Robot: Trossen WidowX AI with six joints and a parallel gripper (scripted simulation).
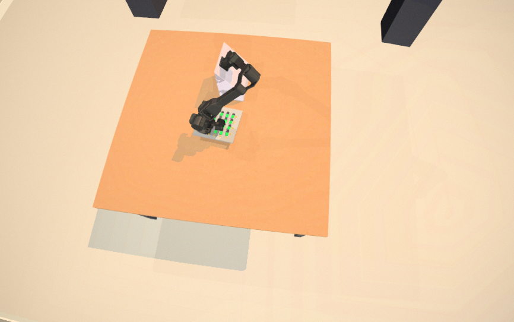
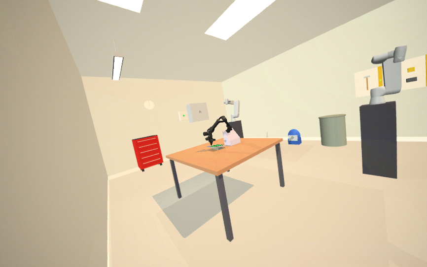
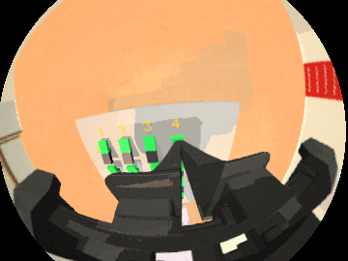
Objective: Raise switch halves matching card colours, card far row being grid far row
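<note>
The pale switch panel point(image 1: 238, 112) point(image 3: 222, 115) bears green and dark grey switches under yellow numbers 1 to 4. In the wrist view, the far-row switches 1 point(image 3: 103, 147), 2 point(image 3: 125, 145) and 3 point(image 3: 150, 143) show green farther halves and darker nearer halves; which halves stand raised is hard to tell. My gripper point(image 3: 180, 142) point(image 2: 211, 144) is shut and empty. Its tips overlap the far-row switch 4 point(image 3: 178, 138), hiding its nearer half; contact cannot be told. The fingers hide much of the nearer rows. The small card is not visible; the arm covers that side of the panel in the top view.
The panel stands on the orange table point(image 1: 212, 182) point(image 2: 201, 159). A pale pink angular block point(image 1: 224, 50) point(image 2: 231, 139) stands behind the panel, by the arm's base. The arm's shadow falls across the panel and table. A red drawer cabinet point(image 2: 147, 152) stands on the floor away from the table.
</note>
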